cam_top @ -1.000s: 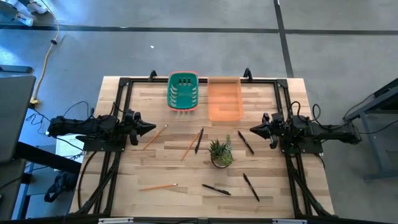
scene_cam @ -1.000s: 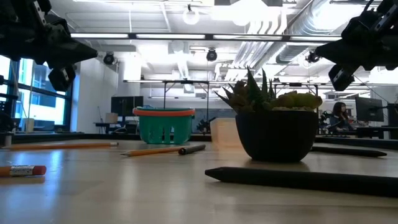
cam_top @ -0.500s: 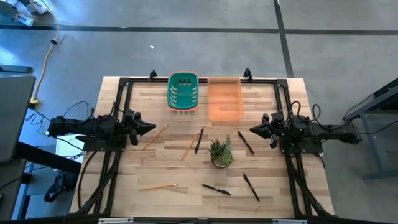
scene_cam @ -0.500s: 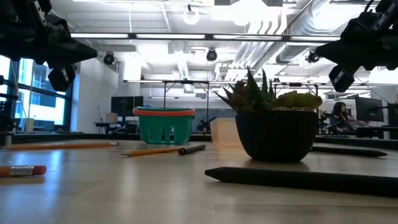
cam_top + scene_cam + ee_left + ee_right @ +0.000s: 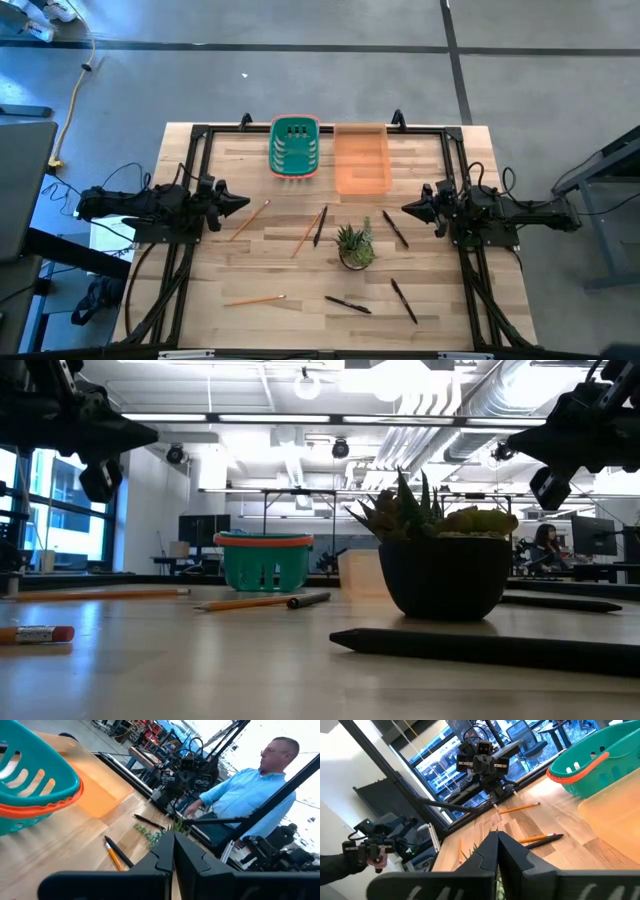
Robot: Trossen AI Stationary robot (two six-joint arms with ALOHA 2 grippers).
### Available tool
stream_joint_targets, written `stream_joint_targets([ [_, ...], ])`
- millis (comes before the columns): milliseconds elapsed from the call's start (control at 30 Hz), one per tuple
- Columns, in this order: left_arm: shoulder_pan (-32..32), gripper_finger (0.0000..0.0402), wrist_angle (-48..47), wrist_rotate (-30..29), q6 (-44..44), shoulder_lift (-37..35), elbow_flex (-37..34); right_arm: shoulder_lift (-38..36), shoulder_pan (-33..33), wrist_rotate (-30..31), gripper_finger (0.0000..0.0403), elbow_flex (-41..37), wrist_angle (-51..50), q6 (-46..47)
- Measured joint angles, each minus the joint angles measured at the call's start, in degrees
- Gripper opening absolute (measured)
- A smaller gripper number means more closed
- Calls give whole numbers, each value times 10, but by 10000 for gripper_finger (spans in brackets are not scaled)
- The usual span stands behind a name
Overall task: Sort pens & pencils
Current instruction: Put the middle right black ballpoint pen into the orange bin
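Sorting not begun: pens (image 5: 347,304), pencils (image 5: 252,299) scattered; left gripper (image 5: 244,201), right gripper (image 5: 406,208) closed, empty. Next: open, reach.

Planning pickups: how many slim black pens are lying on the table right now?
4 slim black pens: one left of the small potted plant beside an orange pencil, one right of the plant, two near the front edge. None seems hidden.

grey concrete floor (image 5: 300,80), bright ceiling lights (image 5: 306,385)
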Motion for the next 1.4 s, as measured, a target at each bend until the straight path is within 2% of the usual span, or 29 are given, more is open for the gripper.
stream_joint_targets([
  [133,0,1,-1,2,-4,0,0,0,0,0,0,0,0,-22],
  [367,0,1,-16,-1,43,0,0,0,0,0,0,0,0,-32],
  [533,0,1,-12,-2,-13,0,0,0,0,4,0,10,8,-19],
  [800,0,1,15,61,15,2,0,1,0,16,0,14,88,-63],
  [967,0,1,57,66,35,2,0,13,0,22,3,14,116,-76],
  [1100,0,1,62,66,22,2,0,26,0,34,28,15,146,-77],
  [1267,0,1,66,66,-60,2,0,44,0,43,82,36,147,-77],
  [1400,0,1,80,68,-65,2,0,67,0,43,112,64,147,-89],
])
